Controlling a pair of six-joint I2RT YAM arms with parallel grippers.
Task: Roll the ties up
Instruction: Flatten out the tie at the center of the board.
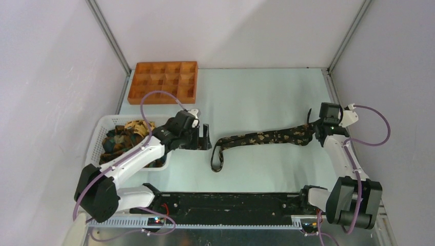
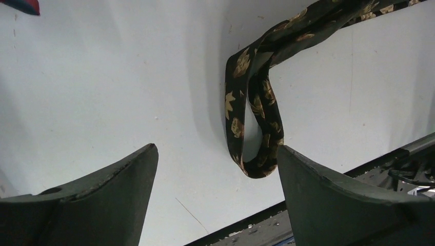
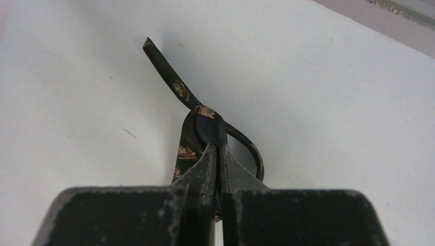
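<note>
Across the white table (image 1: 256, 97), your long, soft, dark leaf-printed necktie (image 1: 261, 138) lies stretched. Your right gripper (image 3: 216, 148) pinches one end; your left gripper (image 1: 206, 137) gapes wide just beside the looped end.

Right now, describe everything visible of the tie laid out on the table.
The tie is soft dark fabric with gold leaf print, stretched across the white table. Its left end bends into a loop toward the near edge. Its right end is pinched in the shut right gripper. The open left gripper is near the loop, not touching.
</note>
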